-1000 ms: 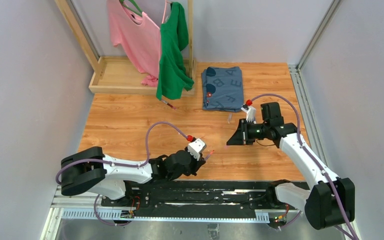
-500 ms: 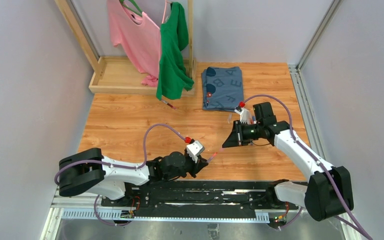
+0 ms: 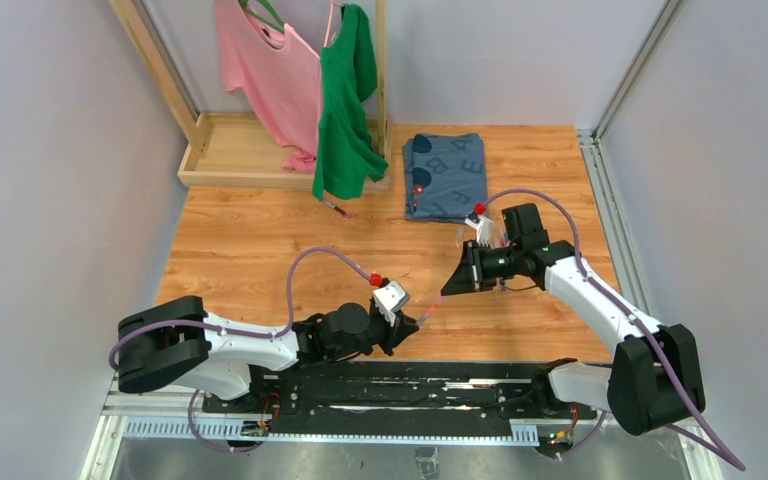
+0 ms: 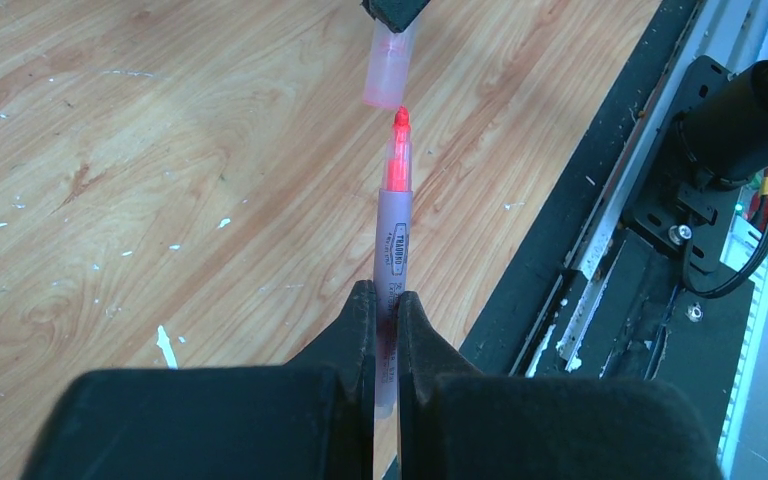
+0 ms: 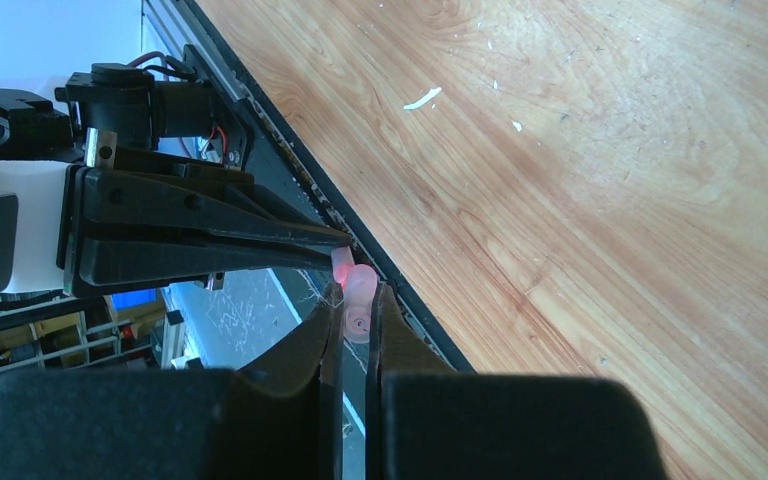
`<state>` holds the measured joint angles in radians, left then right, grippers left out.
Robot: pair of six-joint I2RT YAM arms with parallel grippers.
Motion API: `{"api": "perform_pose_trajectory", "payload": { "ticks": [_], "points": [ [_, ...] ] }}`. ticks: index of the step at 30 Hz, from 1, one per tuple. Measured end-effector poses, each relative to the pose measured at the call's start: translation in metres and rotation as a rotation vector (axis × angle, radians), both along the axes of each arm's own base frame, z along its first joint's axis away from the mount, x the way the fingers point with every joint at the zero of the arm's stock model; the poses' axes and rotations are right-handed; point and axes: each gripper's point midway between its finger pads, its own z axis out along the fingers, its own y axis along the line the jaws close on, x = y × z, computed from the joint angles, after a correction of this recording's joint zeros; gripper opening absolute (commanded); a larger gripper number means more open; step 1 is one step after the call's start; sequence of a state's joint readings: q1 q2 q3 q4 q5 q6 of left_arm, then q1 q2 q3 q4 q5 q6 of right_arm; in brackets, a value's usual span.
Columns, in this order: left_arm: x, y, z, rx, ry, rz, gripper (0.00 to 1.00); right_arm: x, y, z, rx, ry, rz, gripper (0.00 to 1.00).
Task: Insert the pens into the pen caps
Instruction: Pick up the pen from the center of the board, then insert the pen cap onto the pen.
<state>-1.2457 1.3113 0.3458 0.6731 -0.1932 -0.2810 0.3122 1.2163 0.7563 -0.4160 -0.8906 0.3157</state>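
**Fingers (image 4: 358,325) shut on the pen, cap held at its tip**

The matte black fingers of the left gripper (image 4: 382,300) are pressed together on the lower barrel of a pen (image 4: 394,235), parted only by the barrel's own width. The pen is a slim round stick. Its barrel is a cloudy, translucent grey-violet with a small printed label, and it narrows to a bright red collar and a pointed red tip. It is held in the air above the near part of the table (image 4: 140,150), pointing away from the gripper.

Right at that tip hangs the cap (image 4: 387,70), a short translucent tube tinted pale pink, with its open mouth toward the pen. The right gripper (image 5: 356,300) carries it, its dark wedge-shaped fingers (image 5: 312,340) closed on the cap's far end. Cap and pen lie nearly in one line. The tip sits at the rim of the mouth, a little to one side, and it cannot be told whether it has entered.

The table is a pale wood-grain board flecked with white specks and scuffs. A black metal rail (image 4: 650,230) with slots and screws runs along its near edge.

Farther off, a dark red pen (image 3: 338,208) lies flat on the wood just in front of a green shirt (image 3: 345,110). That shirt and a pink shirt (image 3: 265,70) hang on a wooden rack (image 3: 222,172). A folded blue cloth (image 3: 447,175) printed with letters lies beside them.
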Motion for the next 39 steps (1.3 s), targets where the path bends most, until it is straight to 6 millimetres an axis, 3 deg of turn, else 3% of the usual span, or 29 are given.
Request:
{"api": "perform_pose_trajectory", "payload": {
  "ticks": [39],
  "points": [
    [-0.004, 0.003, 0.003, -0.032, 0.005, -0.008, 0.00, -0.013, 0.009, 0.006, 0.020, 0.018, 0.085, 0.00]
  ]
}}
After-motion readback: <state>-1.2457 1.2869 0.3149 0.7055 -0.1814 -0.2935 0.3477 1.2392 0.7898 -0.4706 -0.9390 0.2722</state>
